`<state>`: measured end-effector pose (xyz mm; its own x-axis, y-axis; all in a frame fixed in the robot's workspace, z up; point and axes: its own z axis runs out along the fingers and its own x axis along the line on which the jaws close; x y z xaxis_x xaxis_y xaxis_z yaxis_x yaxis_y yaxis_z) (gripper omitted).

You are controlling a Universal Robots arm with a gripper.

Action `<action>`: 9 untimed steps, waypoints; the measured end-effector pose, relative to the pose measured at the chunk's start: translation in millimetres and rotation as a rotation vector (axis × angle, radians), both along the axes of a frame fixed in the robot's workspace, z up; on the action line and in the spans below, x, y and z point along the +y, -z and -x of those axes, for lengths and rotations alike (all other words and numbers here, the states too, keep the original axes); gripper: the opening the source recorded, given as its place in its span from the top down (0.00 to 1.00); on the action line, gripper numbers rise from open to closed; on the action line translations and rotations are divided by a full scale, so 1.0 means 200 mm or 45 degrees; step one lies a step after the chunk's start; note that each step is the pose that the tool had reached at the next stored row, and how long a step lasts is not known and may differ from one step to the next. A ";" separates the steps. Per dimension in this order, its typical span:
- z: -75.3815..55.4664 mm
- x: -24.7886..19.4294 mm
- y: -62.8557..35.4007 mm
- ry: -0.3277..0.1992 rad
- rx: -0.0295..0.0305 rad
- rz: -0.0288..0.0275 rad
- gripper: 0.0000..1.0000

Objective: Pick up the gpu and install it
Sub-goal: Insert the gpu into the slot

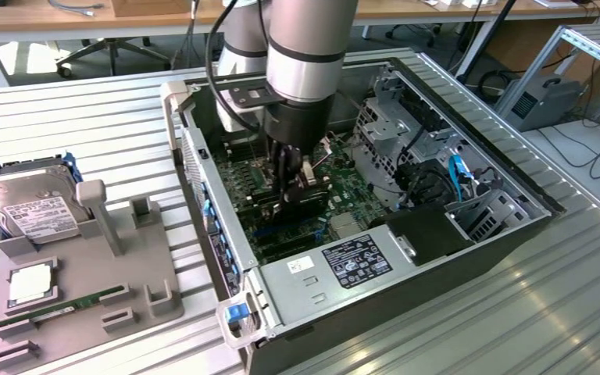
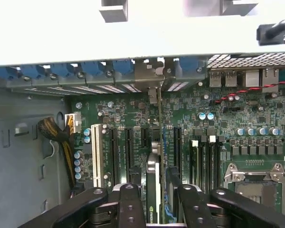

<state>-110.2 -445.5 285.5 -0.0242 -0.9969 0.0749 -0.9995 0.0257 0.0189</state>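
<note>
We see the arm reaching down from the top centre of the exterior view into the open computer case, which lies on its side on the slatted metal tabletop. The gripper sits low over the green motherboard, in the middle of the frame. In the wrist view the two black fingers stand apart at the bottom centre, one on each side of the gpu, which stands on edge between them; the fingers are part open around the card, with a gap, and do not clamp it. The gpu runs from between the fingers up toward the silver bracket at the row of rear slots, with blue clips along that row across the upper part of the wrist view. It is lined up along the black expansion slots of the motherboard; whether it is fully seated we cannot tell. A white slot lies left of centre in the wrist view and the empty processor socket at the lower right. At the exterior view's left, a grey holder tray carries a hard drive, a memory stick and a processor chip, well apart from the case. The power supply with its label fills the lower end of the case.
</note>
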 end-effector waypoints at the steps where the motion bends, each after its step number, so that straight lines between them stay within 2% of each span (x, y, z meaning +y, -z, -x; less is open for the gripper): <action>1: 0.00 0.002 -0.013 0.000 0.0000 0.0000 0.65; 4: 0.00 0.009 -0.053 0.000 0.0000 0.0000 0.65; 6: 0.00 0.021 -0.086 0.000 0.0000 0.0000 0.65; 9: 0.00 0.039 -0.108 0.000 -0.0001 0.0026 0.65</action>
<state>-110.2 -437.8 307.2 -0.0242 -0.9967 0.0769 -0.9995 0.0257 0.0187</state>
